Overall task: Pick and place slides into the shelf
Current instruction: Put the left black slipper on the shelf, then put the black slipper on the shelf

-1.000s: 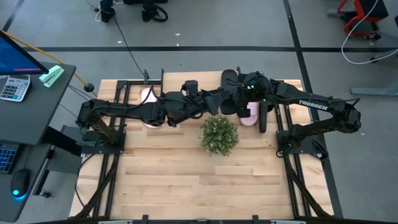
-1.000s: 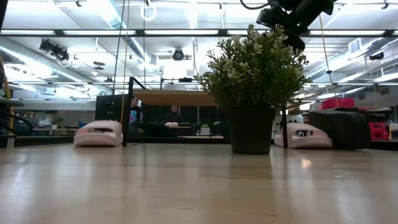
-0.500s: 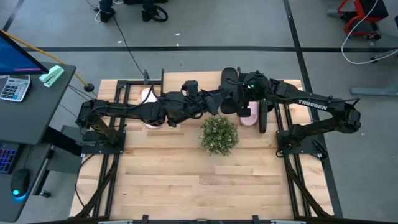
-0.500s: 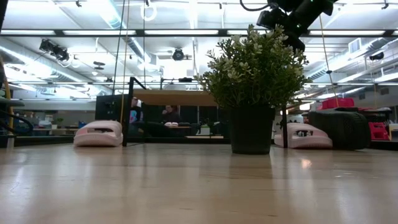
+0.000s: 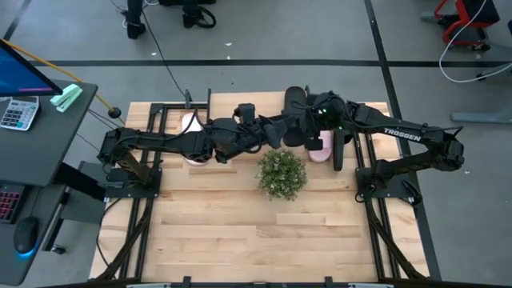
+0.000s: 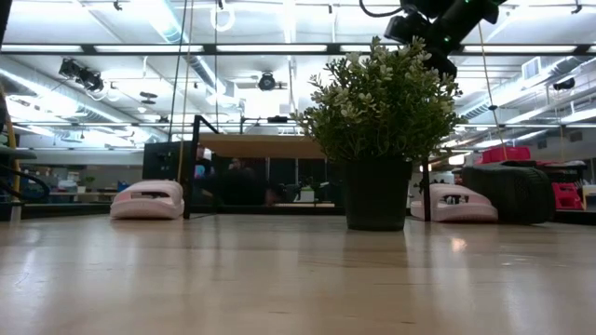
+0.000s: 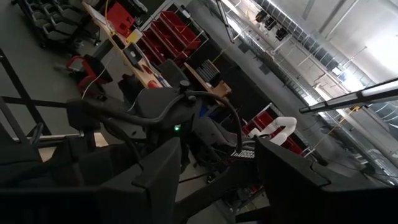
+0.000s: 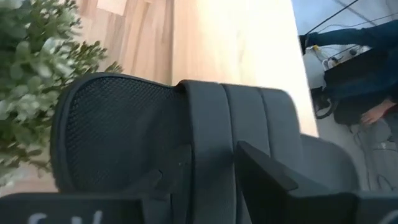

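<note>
My right gripper (image 5: 304,120) is letting go of a black slide (image 8: 155,124), set on top of the shelf at the table's far middle. It shows at the top of the low view (image 6: 438,23). My left gripper (image 5: 274,134) hangs open and empty just left of it, its fingers apart in the left wrist view (image 7: 217,186). The other black slide (image 6: 507,191) rests on its side at the far right, next to a pink slide (image 6: 453,203). The second pink slide (image 6: 147,200) lies at the far left. The shelf (image 6: 261,146) stands on thin black legs at the far middle. My right gripper is releasing the black slide at its broad strap (image 8: 242,118). One finger (image 8: 168,177) lies on the footbed side at the strap's edge, the other (image 8: 264,168) on the strap's outer face. The slide rests on the shelf's pale wood.
A potted plant (image 5: 282,174) stands mid-table, just on the near side of both grippers. The near half of the tabletop (image 5: 256,240) is bare wood. A side desk with a calculator (image 5: 18,112) stands off the left edge.
</note>
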